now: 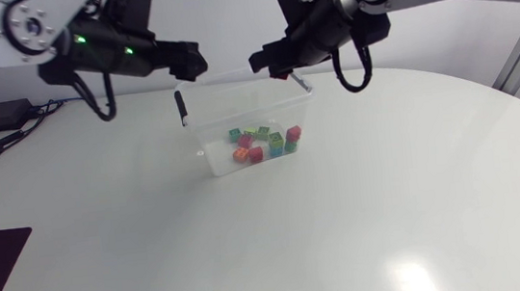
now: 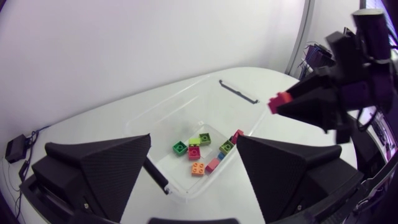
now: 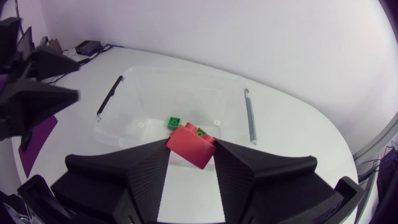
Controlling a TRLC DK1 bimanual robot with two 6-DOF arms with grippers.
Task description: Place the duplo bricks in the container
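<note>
**A:** Where does it stand?

**B:** The right gripper [image 1: 266,65] pinches a red brick [image 3: 189,148] between both fingers, up in the air over the far side of the container [image 1: 209,122]. The other bricks [image 1: 265,143] lie inside it, on the floor.

**A:** And the left gripper [image 1: 191,62]?

**B:** It is spread wide and holds nothing. It hangs above the container's other end, facing the right one.

**A:** So what could go wrong?

**B:** First, the drop point. From above, the brick looks close to the far rim, near the black handle [image 3: 250,116]. I cannot tell whether it is truly over the inside. If it is let go there, it may hit the rim or handle and bounce out onto the table [image 1: 364,212].

**A:** And the height?

**B:** It looks high. A hard brick falling onto hard plastic or onto the other bricks can hop, and the walls are not tall. Lowering first would be safer, I think.

**A:** Any trouble with the grip?

**B:** The brick sits tilted between the fingers. If they open unevenly it could cling to one finger and tumble sideways.

**A:** The two arms look near each other.

**B:** Yes, near but apart. If the right gripper moves inward over the container, it heads toward the left one. A knock there could shake the brick loose or shove the light container.
</note>
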